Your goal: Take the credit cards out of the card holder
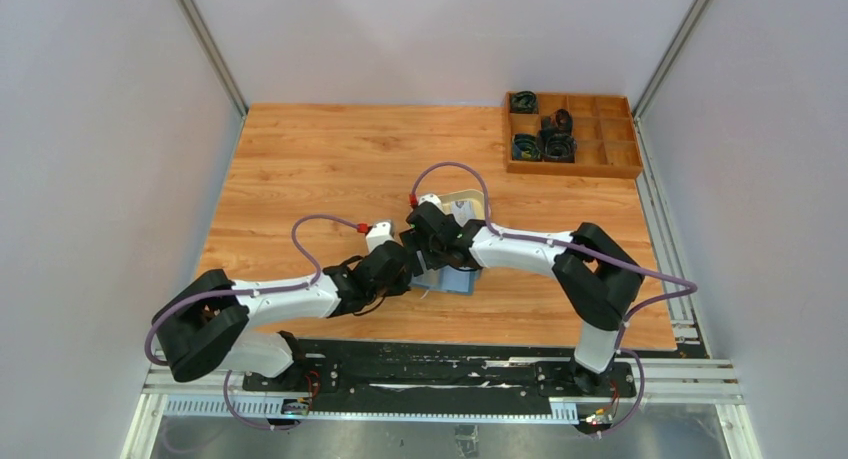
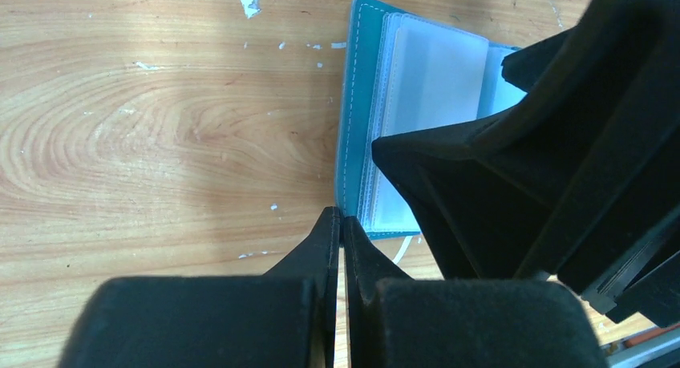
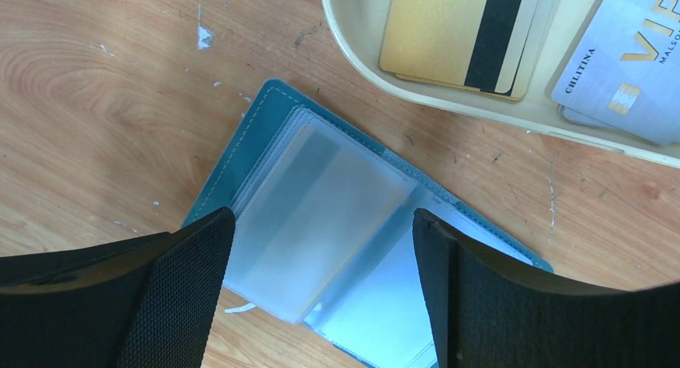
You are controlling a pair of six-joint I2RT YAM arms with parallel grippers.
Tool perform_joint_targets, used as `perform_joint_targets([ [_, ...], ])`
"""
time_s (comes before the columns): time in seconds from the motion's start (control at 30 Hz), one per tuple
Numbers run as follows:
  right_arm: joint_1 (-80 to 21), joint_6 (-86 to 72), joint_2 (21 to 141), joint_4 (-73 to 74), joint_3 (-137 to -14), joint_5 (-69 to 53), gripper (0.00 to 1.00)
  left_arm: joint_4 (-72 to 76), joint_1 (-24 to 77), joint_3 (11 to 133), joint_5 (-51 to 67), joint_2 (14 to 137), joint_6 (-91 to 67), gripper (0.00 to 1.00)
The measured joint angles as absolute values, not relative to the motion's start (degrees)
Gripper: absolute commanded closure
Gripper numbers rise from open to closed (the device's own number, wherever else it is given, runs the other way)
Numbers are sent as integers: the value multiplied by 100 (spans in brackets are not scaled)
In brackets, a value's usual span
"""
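Note:
The teal card holder lies open on the table, its clear sleeves fanned and see-through. My right gripper is open and hovers right over it, one finger on each side; it shows in the top view. My left gripper is shut, with its tips at the near-left corner of the holder; it also shows in the top view. A gold credit card with a dark stripe and a whitish VIP card lie in the beige tray.
The beige oval tray sits just behind the holder. A wooden compartment box with dark small parts stands at the far right corner. White flecks mark the wood. Both arms cross close together at the table's middle.

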State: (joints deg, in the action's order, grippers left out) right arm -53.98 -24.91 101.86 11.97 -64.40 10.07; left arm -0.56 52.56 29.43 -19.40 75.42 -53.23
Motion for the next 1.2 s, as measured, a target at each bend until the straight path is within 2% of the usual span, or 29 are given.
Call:
perform_joint_targets([
  [0.43, -5419, -2596, 10175, 1070, -6211, 1249, 15, -51, 5256, 2803, -1929, 7448, -5389, 100],
  [0.83, -5437, -2587, 9264, 1378, -5349, 1476, 14, -36, 5256, 2786, -1964, 7441, -5424, 100],
  [1.07, -5437, -2580, 8840, 1544, -5306, 1732, 11, -36, 5256, 2786, -1966, 7441, -5424, 100],
  [1.2, -5430, -2543, 8235, 1343, -5256, 1688, 13, -36, 5256, 2786, -1966, 7441, -5424, 100],
])
